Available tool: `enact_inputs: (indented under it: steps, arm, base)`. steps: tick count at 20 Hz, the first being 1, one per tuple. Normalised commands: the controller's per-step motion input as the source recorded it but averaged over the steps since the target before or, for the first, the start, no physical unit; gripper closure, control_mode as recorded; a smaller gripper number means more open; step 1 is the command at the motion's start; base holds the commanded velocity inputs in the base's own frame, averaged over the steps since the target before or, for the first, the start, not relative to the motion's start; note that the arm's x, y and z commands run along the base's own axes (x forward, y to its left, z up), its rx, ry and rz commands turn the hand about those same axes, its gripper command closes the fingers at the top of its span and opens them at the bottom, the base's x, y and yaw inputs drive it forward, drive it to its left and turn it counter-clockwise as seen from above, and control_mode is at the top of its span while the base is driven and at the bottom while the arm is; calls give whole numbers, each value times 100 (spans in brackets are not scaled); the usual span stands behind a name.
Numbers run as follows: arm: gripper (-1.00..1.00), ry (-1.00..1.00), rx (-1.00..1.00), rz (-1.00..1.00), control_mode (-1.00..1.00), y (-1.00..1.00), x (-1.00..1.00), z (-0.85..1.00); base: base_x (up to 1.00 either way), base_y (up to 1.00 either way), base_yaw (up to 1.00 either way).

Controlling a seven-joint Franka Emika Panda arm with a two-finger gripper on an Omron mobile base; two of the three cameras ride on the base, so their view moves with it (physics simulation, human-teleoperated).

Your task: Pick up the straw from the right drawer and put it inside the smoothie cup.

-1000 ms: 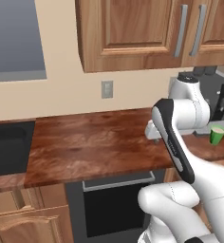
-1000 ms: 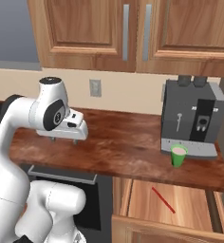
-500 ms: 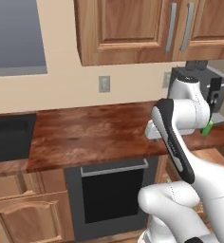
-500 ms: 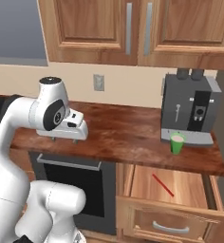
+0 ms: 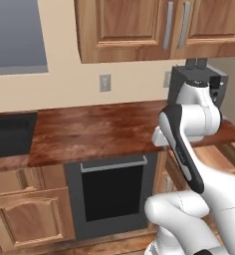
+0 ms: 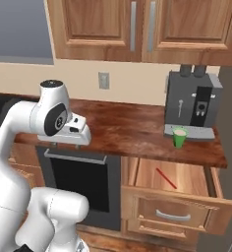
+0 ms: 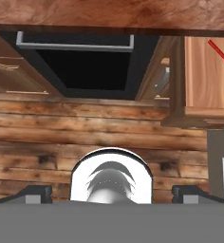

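Red straw (image 6: 165, 178) lying flat and diagonal on the floor of the right drawer (image 6: 182, 209), nothing touching it. Same straw seen from the hand camera (image 7: 221, 53) as a thin slanted line at the upper right, on the pale wood of the drawer bottom (image 7: 204, 78). Drawer pulled out from under the table (image 6: 137, 133), curved silver bar handle on its raised-panel front. Green smoothie cup (image 6: 179, 138) upright on the table, just in front of the dark grey coffee machine (image 6: 192, 105), above the open drawer and well apart from the straw. Hand (image 6: 72, 142) held out over the front edge of the table above the black oven (image 6: 83, 184), well left of the drawer and the cup. Hand fingertips (image 7: 34, 194) at the bottom corners of the hand view, standing as far apart as they go, nothing between them. Hand camera looking down on the plank floor (image 7: 85, 133), the oven front (image 7: 80, 66) with its silver handle, and the table edge along the top. Left base view: arm blocking the drawer area, coffee machine (image 5: 196, 82) behind the upper arm, wall outlet (image 5: 105, 82) above the table (image 5: 89, 132), wooden upper cabinets (image 5: 139, 25) overhead.
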Motion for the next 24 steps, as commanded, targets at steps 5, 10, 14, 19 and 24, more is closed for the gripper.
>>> enact_inputs:
  steps: [5, 10, 14, 19, 24]
  arm:
    - [-100, 0, 0, 0, 100, 0, 0, 0]
    - [-100, 0, 0, 0, 100, 0, 0, 0]
    - [-100, 0, 0, 0, 100, 0, 0, 0]
    - [-100, 0, 0, 0, 100, 0, 0, 0]
    - [-100, 0, 0, 0, 100, 0, 0, 0]
  base:
    - [-48, -50, 0]
    - [-34, -69, 0]
    - [-7, -77, 0]
    - [0, -64, 0]
    - [0, -34, 0]
